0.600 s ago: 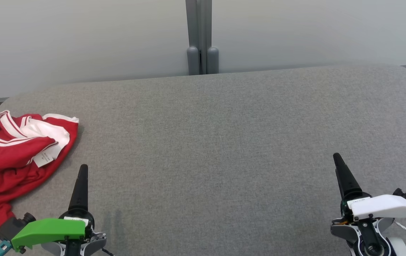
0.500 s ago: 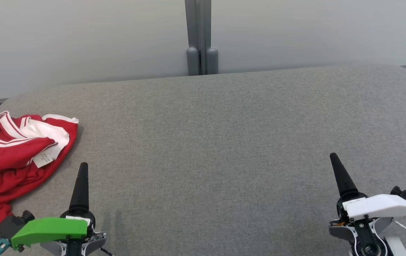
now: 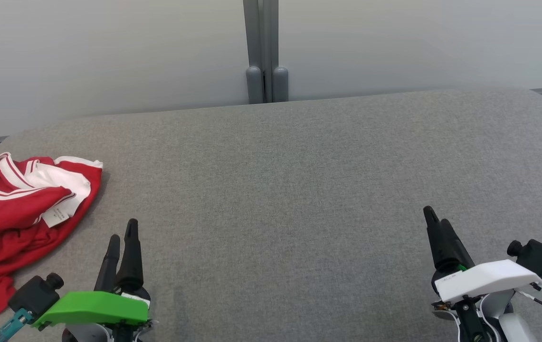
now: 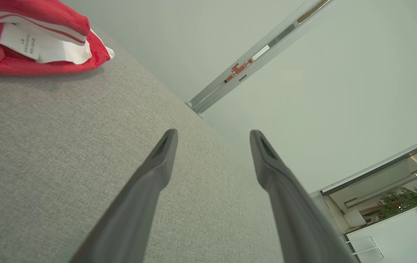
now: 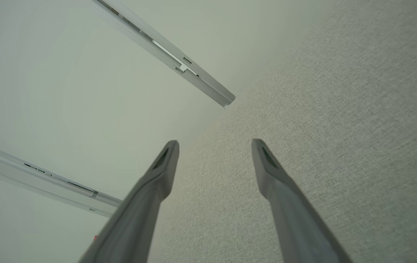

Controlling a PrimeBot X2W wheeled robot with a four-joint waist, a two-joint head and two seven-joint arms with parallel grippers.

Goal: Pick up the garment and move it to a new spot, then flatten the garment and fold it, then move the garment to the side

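Garment (image 3: 14, 209) crumpled at left end of bench (image 3: 280, 190); left gripper (image 3: 122, 230) and right gripper (image 3: 436, 216) empty, fingers apart.

Red fabric with white trim lies bunched on the grey cloth-covered bench, running past the head view's left edge, with a white label (image 3: 57, 213) turned upward. The left gripper, under a green cover, is near the bench's front edge, just right of the garment and clear of it. Its wrist view shows the two fingers spread with nothing between them, and the garment at upper left. The right gripper, under a white cover, is at the bench's right side, well apart from the garment. Its fingers are likewise spread and hold nothing. A pale wall (image 3: 109, 57) with a grey post (image 3: 262, 71) stands behind the bench.
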